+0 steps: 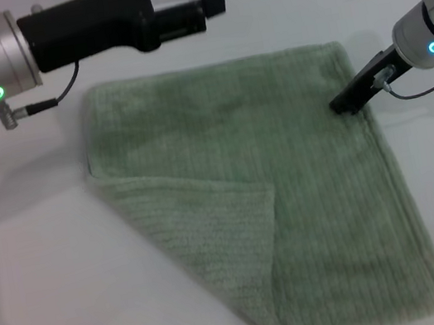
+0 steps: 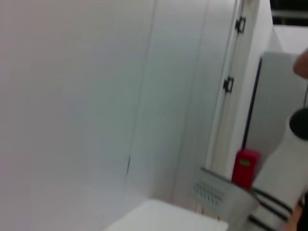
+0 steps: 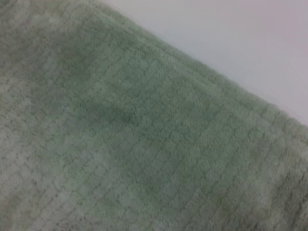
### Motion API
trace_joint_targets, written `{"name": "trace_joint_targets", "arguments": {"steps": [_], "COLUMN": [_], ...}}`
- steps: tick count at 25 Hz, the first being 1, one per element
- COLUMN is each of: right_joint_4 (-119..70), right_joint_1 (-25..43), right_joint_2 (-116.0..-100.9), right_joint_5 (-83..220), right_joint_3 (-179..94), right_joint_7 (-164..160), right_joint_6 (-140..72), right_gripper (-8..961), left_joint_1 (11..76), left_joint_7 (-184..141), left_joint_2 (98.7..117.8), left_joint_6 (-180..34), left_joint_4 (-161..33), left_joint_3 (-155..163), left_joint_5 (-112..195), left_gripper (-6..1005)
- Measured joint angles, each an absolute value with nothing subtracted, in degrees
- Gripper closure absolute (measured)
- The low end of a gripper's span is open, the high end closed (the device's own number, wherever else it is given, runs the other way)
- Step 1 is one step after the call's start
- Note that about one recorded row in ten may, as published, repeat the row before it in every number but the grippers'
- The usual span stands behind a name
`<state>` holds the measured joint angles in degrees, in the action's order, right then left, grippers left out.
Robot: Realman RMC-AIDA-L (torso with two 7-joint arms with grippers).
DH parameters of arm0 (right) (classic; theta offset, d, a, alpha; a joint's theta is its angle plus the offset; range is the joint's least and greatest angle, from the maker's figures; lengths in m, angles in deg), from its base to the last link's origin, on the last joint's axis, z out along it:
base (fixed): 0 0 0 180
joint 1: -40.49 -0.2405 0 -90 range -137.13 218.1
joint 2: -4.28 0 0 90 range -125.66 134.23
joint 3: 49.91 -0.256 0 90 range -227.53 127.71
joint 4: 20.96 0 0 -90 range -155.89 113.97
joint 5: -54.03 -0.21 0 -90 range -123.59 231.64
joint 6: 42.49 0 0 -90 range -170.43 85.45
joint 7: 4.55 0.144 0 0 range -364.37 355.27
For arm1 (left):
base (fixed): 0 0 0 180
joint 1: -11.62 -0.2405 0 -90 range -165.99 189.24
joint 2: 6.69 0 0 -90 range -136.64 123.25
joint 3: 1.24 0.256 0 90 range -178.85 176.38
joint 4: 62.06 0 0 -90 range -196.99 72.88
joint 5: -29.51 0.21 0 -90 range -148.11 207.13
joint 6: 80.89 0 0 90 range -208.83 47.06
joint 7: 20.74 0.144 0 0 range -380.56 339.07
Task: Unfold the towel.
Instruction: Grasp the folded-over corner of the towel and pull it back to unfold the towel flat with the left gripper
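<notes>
**1 corner left to open**

The towel (image 1: 289, 192) lies almost flat on the white table (image 1: 45, 285), a sage-green square far wider than either of my claws. Its near-left corner is folded over onto the towel's own top face, making a paler triangle (image 1: 205, 240) whose point reaches toward the towel's middle. I judge that flap is the only fold remaining.

My right gripper (image 1: 349, 103) sits low at the towel's right edge, toward the far corner, its dark tip touching or just above the cloth. I cannot tell whether its jaws are apart or together. Placed there, it would pin that side so the cloth does not slide when the flap is pulled back. My right wrist camera shows the pile close up: soft terry loops in fine ribbed stripes, with a hemmed border running beside bare table.

My left gripper (image 1: 173, 6) hangs raised beyond the towel's far edge, clear of the cloth; its jaws are open. Its wrist camera sees room walls, a red object and part of a robot arm, so it is pointed away from the towel.
</notes>
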<state>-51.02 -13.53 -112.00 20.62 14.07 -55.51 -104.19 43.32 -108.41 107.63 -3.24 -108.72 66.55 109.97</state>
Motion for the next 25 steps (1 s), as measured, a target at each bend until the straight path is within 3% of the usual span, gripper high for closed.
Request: {"name": "trace_joint_targets", "arguments": {"steps": [16,25], "right_joint_4": [-51.02,-51.02], "right_joint_1": [-13.9,-14.0], "right_joint_2": [-111.97,-111.99], "right_joint_5": [20.63,20.63], "right_joint_3": [14.07,14.07], "right_joint_7": [-55.51,-55.53], "right_joint_6": [-104.1,-104.1], "right_gripper": [954,954], "left_joint_1": [42.76,44.95], "left_joint_7": [-118.53,-121.58], "left_joint_2": [107.32,111.03], "left_joint_6": [-0.68,0.11], "left_joint_4": [-115.66,-115.91], "left_joint_3": [65.46,65.82], "left_joint_5": [128.18,138.52], "left_gripper": [170,179]}}
